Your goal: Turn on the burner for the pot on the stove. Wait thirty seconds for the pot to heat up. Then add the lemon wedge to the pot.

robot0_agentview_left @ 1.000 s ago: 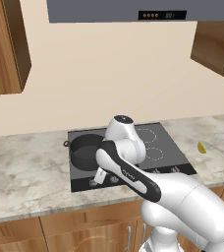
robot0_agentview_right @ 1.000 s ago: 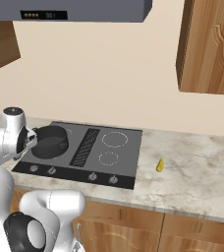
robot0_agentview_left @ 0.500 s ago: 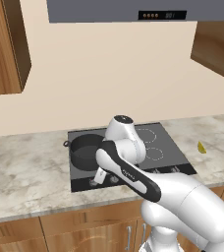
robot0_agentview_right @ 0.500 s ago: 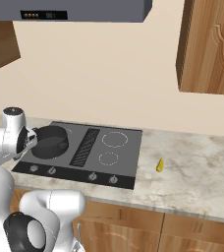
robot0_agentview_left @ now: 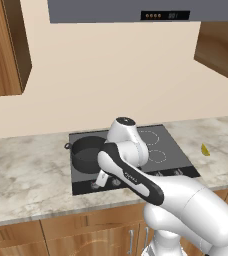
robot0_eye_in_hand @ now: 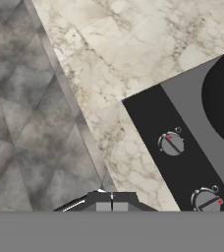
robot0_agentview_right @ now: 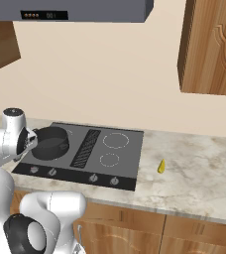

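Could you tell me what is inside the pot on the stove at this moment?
The pot on the stove shows just a dark interior in the right base view; the arm covers part of it, so its whole floor cannot be checked. The lemon wedge lies on the counter.

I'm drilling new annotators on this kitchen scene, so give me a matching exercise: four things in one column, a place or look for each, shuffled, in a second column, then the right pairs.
Things:
1. pot
2. lemon wedge
3. knobs
4. grille

Places or looks:
A. ribbed black strip down the middle of the stove
B. on the marble counter, to the right of the stove
C. in a row along the stove's front edge
D. on the stove's left half

Pairs: 1-D, 2-B, 3-C, 4-A
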